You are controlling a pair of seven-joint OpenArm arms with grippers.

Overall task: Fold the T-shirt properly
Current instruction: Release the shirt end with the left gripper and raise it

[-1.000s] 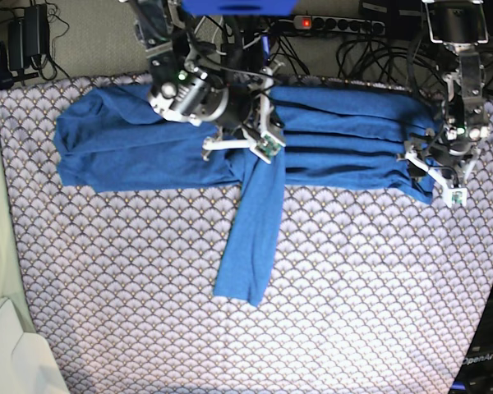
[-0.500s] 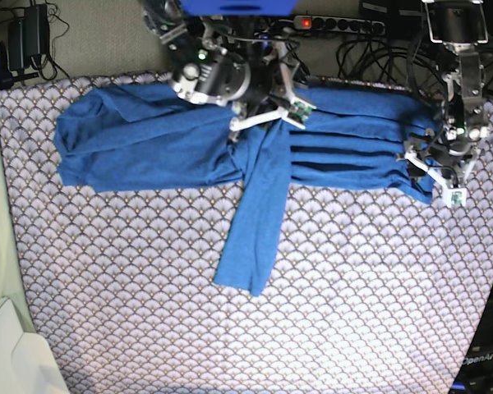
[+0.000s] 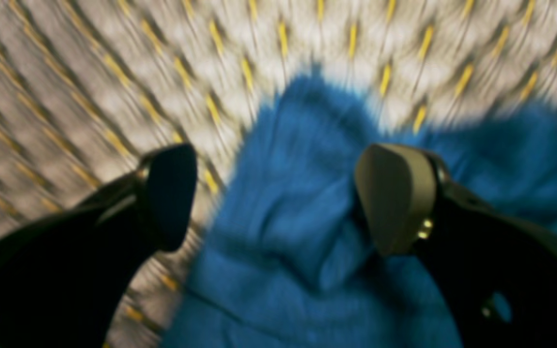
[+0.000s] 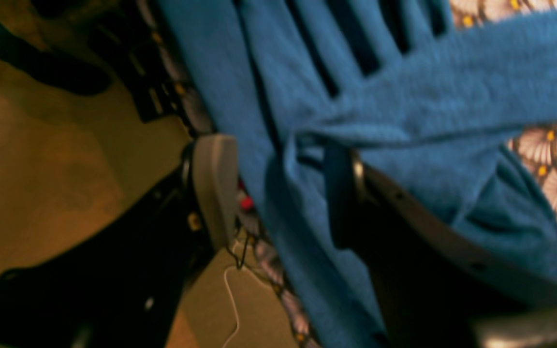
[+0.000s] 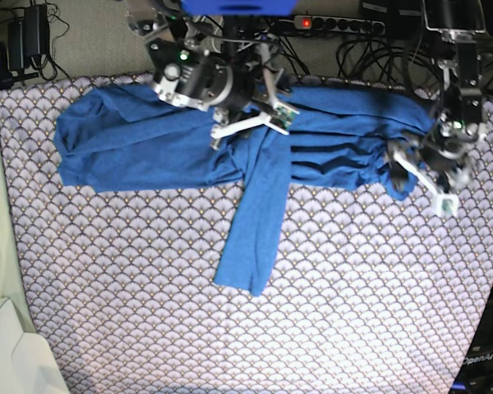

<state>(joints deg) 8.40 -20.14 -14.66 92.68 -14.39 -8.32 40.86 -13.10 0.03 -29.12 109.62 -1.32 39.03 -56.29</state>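
Going left to right in the base view, the T-shirt (image 5: 148, 148), a soft blue knit without print, lies bunched in long folds across the far part of the scallop-patterned cloth (image 5: 148, 312), one sleeve hanging toward the near side. The right gripper (image 5: 251, 123) stands spread above its middle, fabric lying below both fingers. The left gripper (image 5: 423, 176) gapes, released, over the crumpled end. "OpenArm" reads at bottom right.

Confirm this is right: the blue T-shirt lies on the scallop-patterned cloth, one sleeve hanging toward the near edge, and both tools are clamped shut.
Not quite. In both wrist views the left tool and right tool stand open. The rest holds: the T-shirt lies on the scallop-patterned cloth, one sleeve trailing toward the near edge.
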